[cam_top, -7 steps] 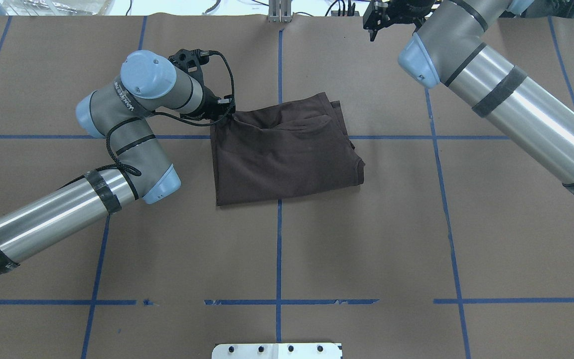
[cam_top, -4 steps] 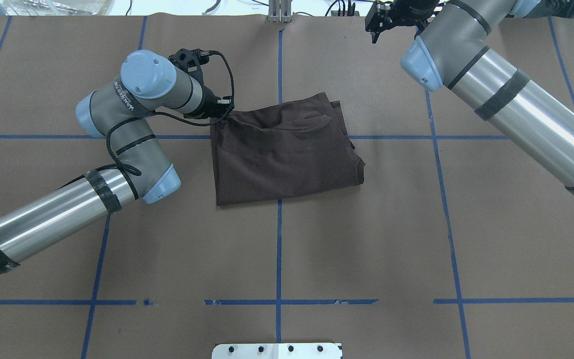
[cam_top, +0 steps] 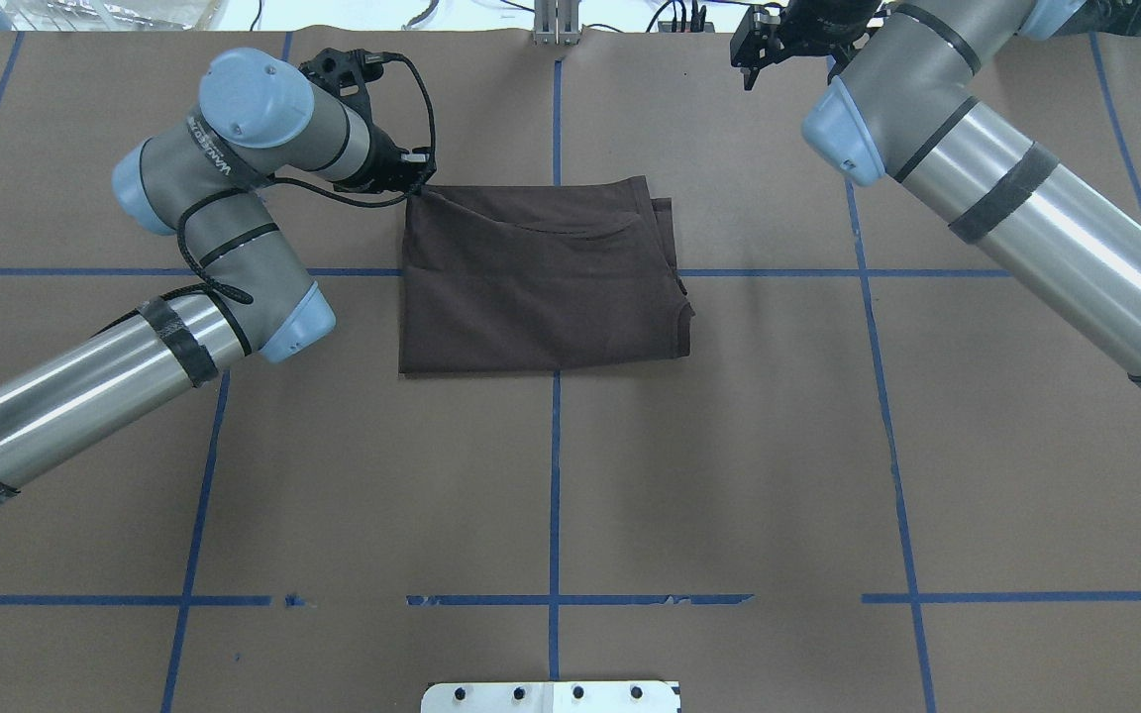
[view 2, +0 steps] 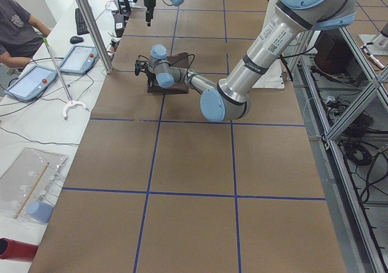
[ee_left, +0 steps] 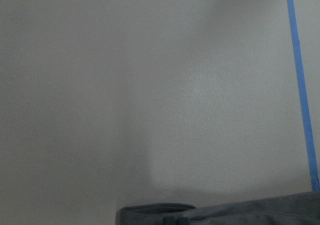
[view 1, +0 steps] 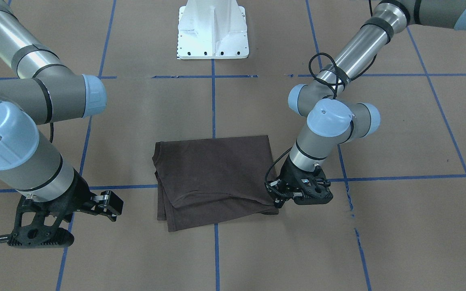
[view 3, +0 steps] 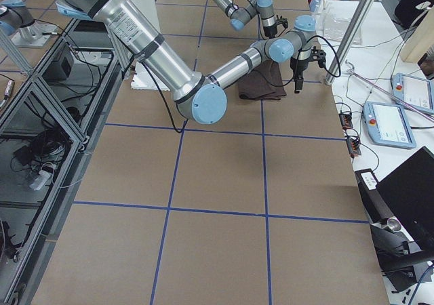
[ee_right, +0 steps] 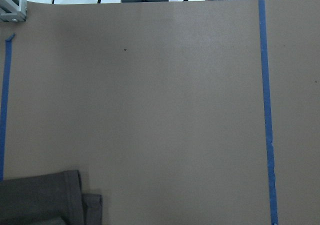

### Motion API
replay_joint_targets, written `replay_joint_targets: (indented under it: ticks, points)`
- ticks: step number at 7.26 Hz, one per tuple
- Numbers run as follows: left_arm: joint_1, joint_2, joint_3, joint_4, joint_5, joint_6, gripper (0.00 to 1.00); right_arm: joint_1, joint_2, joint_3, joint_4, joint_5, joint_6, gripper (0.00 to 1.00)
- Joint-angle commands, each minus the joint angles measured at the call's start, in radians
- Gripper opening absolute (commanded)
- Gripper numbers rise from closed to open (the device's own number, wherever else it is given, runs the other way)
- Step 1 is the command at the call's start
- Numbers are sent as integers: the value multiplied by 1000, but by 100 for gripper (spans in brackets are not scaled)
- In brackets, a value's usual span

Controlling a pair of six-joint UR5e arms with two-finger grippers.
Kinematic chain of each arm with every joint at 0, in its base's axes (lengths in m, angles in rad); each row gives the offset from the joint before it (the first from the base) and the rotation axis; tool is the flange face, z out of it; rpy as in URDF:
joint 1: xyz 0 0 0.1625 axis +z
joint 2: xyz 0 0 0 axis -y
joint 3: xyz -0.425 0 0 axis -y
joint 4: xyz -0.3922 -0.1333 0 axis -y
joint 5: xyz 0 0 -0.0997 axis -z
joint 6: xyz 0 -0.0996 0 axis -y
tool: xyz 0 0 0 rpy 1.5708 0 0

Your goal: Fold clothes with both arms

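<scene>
The dark brown T-shirt (cam_top: 541, 287) lies folded into a flat rectangle at the table's middle, and also shows in the front view (view 1: 212, 173). My left gripper (cam_top: 416, 188) is shut on the shirt's far left corner, low at the table; in the front view (view 1: 276, 199) it sits at the shirt's right near corner. My right gripper (cam_top: 749, 59) hangs over the far table edge, away from the shirt, empty, its jaws apart; it also shows in the front view (view 1: 109, 206). A shirt corner (ee_right: 45, 197) shows in the right wrist view, and a shirt edge (ee_left: 240, 212) in the left wrist view.
Brown paper with blue tape lines (cam_top: 555, 475) covers the table. The white pedestal base (cam_top: 551, 696) stands at the near edge. A metal post (cam_top: 556, 22) and cables sit at the far edge. A person (view 2: 18, 27) and tablets (view 2: 33, 82) are beside the table.
My left gripper has moved toward the far edge and a little left, dragging the shirt corner. The shirt has slid with it and flattened into a squarer rectangle. The right arm barely moved.
</scene>
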Motion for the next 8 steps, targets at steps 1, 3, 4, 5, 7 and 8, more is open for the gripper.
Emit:
replay_joint_targets:
  ticks: [1,3,4,5,7,8]
  points:
    - [-14,-1,14,-1,0,10,0,0,-3,1,1,0,1,100]
    - [-21,0,18,2,2,26,100,2,-7,12,-2,1,0,100]
    - [-55,0,16,11,-6,57,100,5,-47,54,-3,18,0,100]
    - [-107,6,8,58,-74,130,100,44,-106,113,-12,52,-3,100]
    - [-216,160,-155,134,-160,316,100,127,-319,299,-29,104,-110,100]
    - [-291,236,-285,255,-183,464,100,179,-411,376,-90,127,-231,100]
